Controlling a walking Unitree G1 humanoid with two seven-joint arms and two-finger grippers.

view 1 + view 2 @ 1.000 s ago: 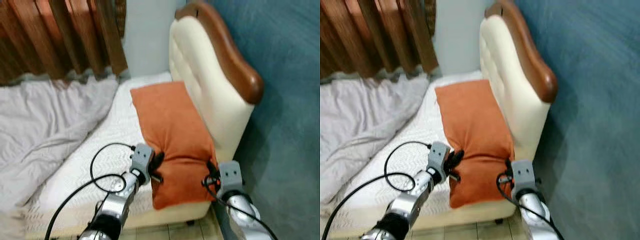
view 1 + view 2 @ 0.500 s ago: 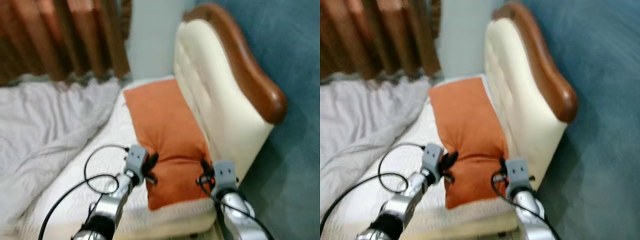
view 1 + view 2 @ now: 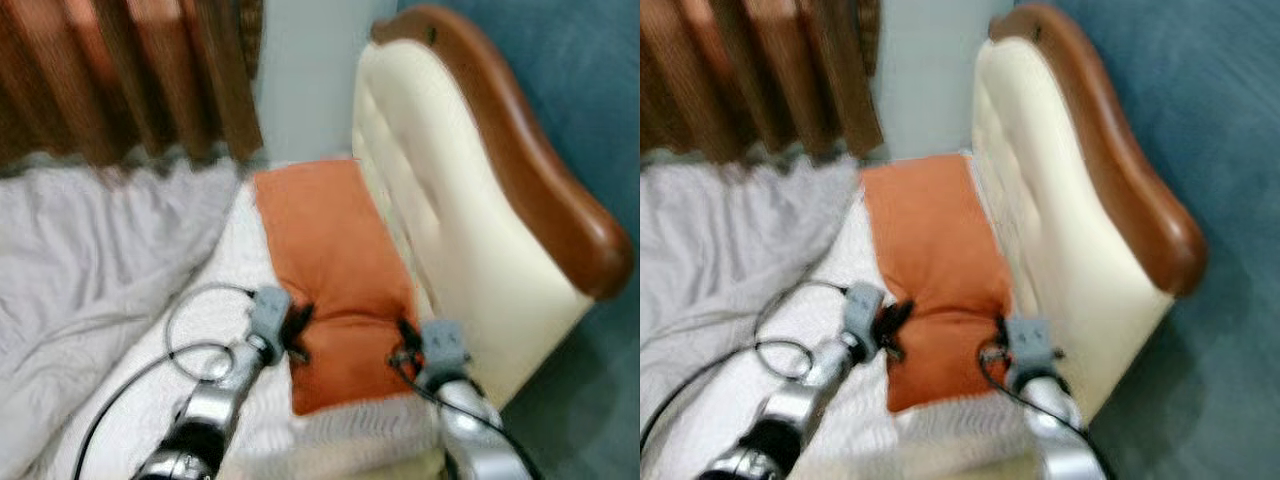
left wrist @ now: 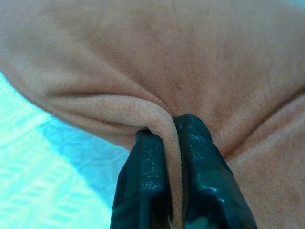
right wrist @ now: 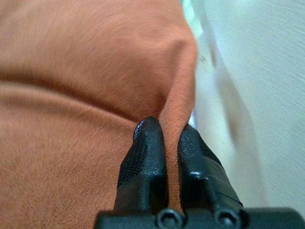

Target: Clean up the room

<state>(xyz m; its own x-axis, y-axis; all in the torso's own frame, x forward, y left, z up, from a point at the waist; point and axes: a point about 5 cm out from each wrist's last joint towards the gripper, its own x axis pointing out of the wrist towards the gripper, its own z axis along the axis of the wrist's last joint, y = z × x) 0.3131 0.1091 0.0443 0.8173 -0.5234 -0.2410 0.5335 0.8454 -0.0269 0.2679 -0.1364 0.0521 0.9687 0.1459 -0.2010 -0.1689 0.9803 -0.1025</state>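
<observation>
An orange pillow (image 3: 330,250) lies lengthwise on the white mattress (image 3: 210,330), along the cream headboard (image 3: 450,230). My left gripper (image 3: 298,325) is shut on a fold of the pillow's left edge near its front end. My right gripper (image 3: 403,338) is shut on a fold of the right edge, close to the headboard. In the left wrist view both black fingers (image 4: 147,186) pinch a ridge of the orange pillow (image 4: 190,62). Black fingers (image 5: 145,152) in the right wrist view clamp the orange pillow (image 5: 86,71) the same way.
A crumpled grey blanket (image 3: 90,260) covers the left part of the bed. Brown curtains (image 3: 120,70) hang behind it. The headboard has a brown wooden top rail (image 3: 520,140) and stands against a blue wall (image 3: 590,90). Black cables (image 3: 190,340) loop over the left arm.
The picture has shifted and blurred, so the camera moved, nearer the bed. The pillow's front end now lies on the mattress instead of overhanging its front edge. Both grippers still hold it.
</observation>
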